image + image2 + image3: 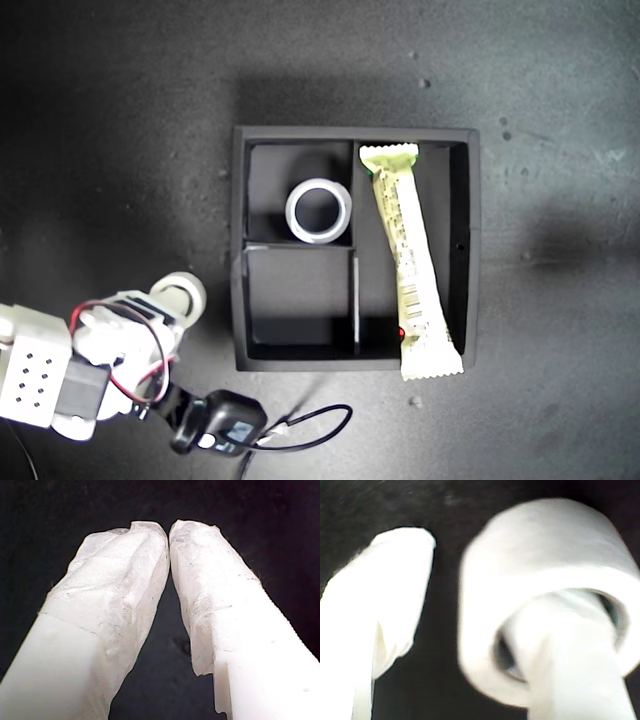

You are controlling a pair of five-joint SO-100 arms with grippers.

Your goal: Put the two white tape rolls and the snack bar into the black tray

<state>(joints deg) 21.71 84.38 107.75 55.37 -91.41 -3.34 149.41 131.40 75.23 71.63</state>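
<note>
The black tray (474,250) sits mid-table in the exterior view. One white tape roll (320,210) lies flat in its upper small compartment. The snack bar (408,260) lies along the long compartment, its lower end resting over the tray's wall. A second white tape roll (181,291) (545,565) is outside the tray, toward the exterior view's lower left. My second gripper (168,300) (480,580) is open there, one finger (570,655) through the roll's hole and the other finger (390,590) clear of its outer wall. My first gripper (169,530) is shut on nothing above dark surface; the exterior view does not show it.
A black module (220,422) and a looping black cable (315,420) lie just below the tray's lower left corner in the exterior view. The tray's lower small compartment (295,300) holds nothing. Dark tabletop surrounds the tray.
</note>
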